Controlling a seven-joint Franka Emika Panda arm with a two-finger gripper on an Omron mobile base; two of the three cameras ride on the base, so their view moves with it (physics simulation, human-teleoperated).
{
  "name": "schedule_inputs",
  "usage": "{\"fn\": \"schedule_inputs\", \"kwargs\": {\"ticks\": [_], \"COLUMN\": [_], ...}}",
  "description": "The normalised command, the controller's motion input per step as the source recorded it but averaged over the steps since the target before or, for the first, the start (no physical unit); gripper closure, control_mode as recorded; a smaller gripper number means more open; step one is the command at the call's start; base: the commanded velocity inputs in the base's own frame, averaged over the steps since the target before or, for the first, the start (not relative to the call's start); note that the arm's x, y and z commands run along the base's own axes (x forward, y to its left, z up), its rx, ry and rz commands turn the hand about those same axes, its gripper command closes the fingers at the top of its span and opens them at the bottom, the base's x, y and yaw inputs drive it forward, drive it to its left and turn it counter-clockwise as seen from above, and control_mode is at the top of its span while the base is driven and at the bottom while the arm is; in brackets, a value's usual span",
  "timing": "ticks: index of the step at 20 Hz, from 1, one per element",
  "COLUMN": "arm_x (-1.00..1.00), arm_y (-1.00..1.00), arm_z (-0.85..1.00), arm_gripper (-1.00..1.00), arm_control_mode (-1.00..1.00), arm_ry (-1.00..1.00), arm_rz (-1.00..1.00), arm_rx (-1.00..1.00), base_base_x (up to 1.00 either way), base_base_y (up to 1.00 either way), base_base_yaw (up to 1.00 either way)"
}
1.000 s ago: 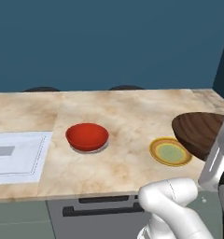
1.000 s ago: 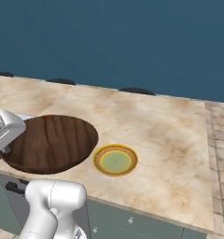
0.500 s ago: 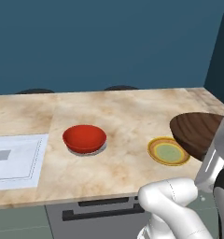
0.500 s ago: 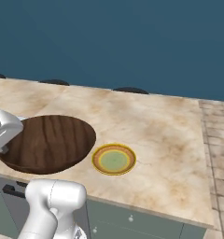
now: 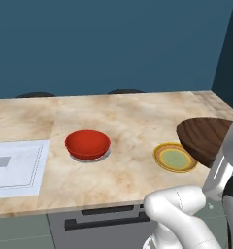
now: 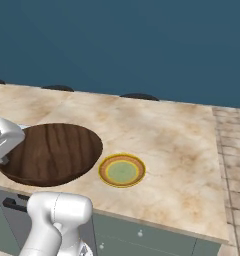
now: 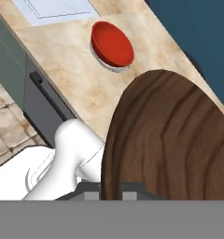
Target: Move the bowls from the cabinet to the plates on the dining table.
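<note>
Gripper clamps brown bowl point(image 6: 49, 152) rim, just beside yellow plate point(image 6: 122, 170); red bowl point(image 5: 87, 144) apart.

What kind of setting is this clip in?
Most likely a rendered kitchen dining area: a marble-patterned dining table against a dark blue wall, set with a yellowish plate and a red bowl resting on a greyish plate, with a wooden bowl held above the table.
</note>
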Motion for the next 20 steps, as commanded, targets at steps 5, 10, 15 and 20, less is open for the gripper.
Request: {"fn": "schedule_inputs", "kwargs": {"ticks": [5, 10, 15, 20], "arm_x": [0.07, 0.10, 0.14, 0.41], "arm_y": [0.06, 0.02, 0.00, -0.02], "arm_z": [-0.16, -0.04, -0.01, -0.02], "arm_gripper": [1.00, 1.00, 1.00, 1.00], "arm_control_mode": [-1.00, -1.00, -1.00, -1.00], "arm_ry": [0.00, 0.00, 0.00, -0.02], "arm_rz": [0.00, 0.08, 0.10, 0.06], "arm_rx": [0.03, 0.04, 0.00, -0.01], "base_base_x": [0.00, 0.00, 0.00, 0.00], "base_base_y": [0.00, 0.00, 0.00, 0.00], "base_base_yaw": [0.00, 0.00, 0.00, 0.00]}}
